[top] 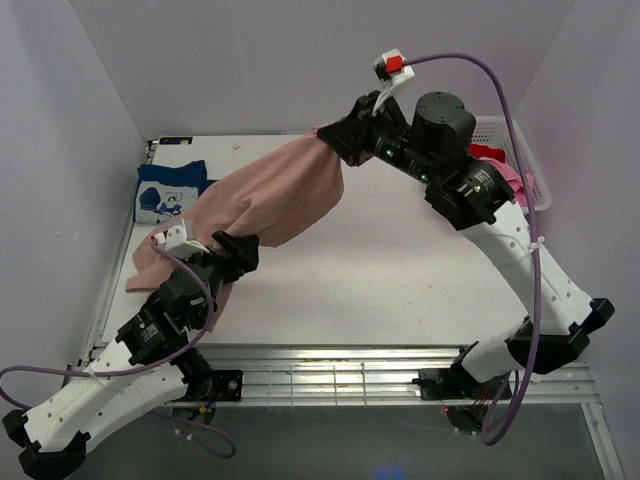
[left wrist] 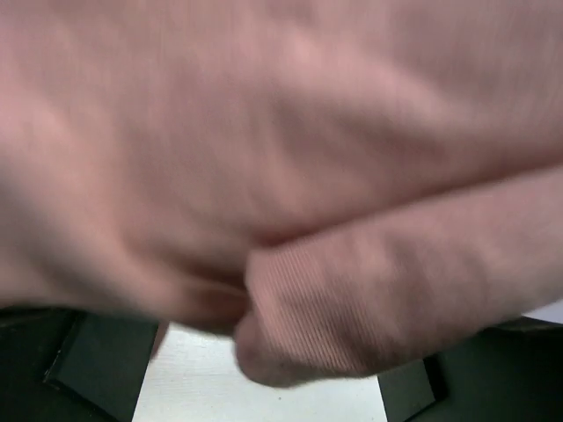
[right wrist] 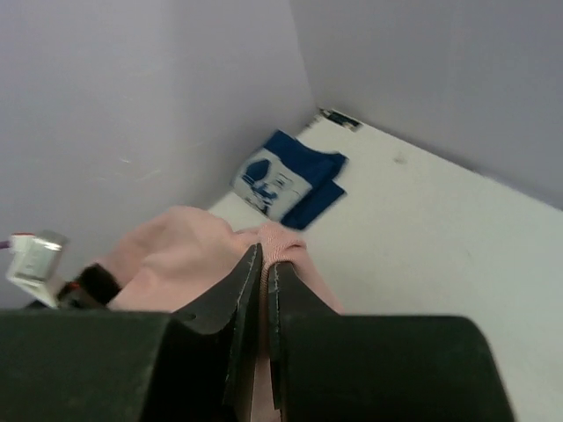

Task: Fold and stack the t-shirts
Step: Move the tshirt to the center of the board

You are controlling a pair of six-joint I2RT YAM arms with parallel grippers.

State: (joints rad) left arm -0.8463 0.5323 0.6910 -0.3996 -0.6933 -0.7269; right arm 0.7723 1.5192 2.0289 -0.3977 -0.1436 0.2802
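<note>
The dusty pink-tan t-shirt (top: 270, 200) hangs stretched in the air between my two grippers, and its left end trails onto the table. My right gripper (top: 335, 135) is shut on one edge of it (right wrist: 286, 242), raised at the back middle, jaws pinched together (right wrist: 264, 259). My left gripper (top: 238, 253) is at the lower end. Its dark fingers (left wrist: 88, 369) stand wide apart, and blurred pink cloth (left wrist: 352, 299) bunches over and between them. A folded navy t-shirt with a white print (top: 170, 190) lies at the back left; it also shows in the right wrist view (right wrist: 286, 176).
A white basket (top: 500, 128) stands at the back right with a red t-shirt (top: 487, 153) and a bright pink one (top: 522, 182) in it. Pale walls close in the table on the left, back and right.
</note>
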